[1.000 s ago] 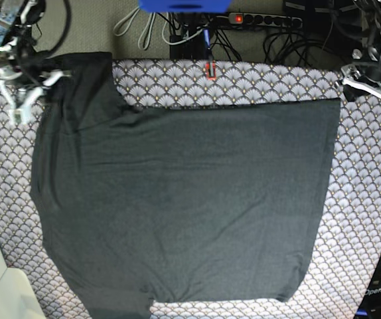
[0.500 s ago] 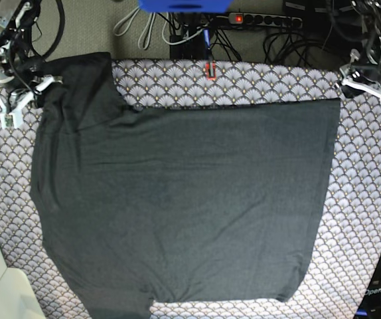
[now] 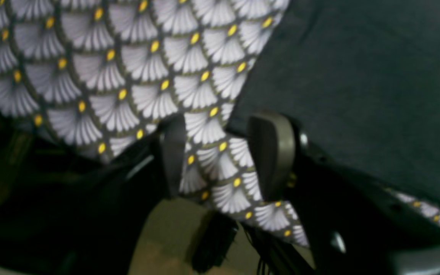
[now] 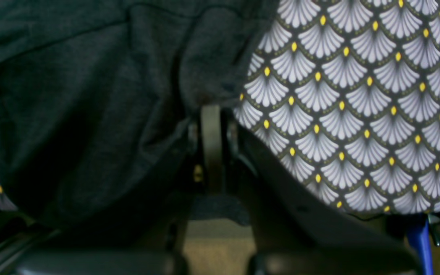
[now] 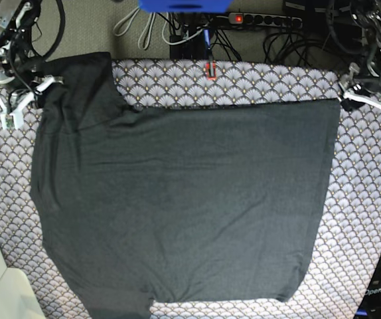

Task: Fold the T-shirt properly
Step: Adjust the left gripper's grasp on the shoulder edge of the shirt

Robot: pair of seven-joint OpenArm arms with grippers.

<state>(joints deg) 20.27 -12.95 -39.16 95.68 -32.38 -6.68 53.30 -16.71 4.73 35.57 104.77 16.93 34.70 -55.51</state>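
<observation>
You saw the T-shirt point(image 5: 184, 206) spread flat on the patterned cloth point(image 5: 370, 199). The right gripper point(image 4: 212, 114) was shut, empty, above its sleeve edge; the left gripper point(image 3: 220, 152) stood released just beside the opposite corner.

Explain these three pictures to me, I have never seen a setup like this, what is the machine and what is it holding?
It is a robot with two arms, each ending in a pincer. One picture looks down from overhead; the other two come from small cameras on the wrists. A dark T-shirt lies spread on a tablecloth with a fan pattern. The right pincer is shut, empty, above the T-shirt's edge, at the overhead picture's upper left. The left pincer stands open beside the T-shirt's corner, at the upper right, holding nothing.
</observation>
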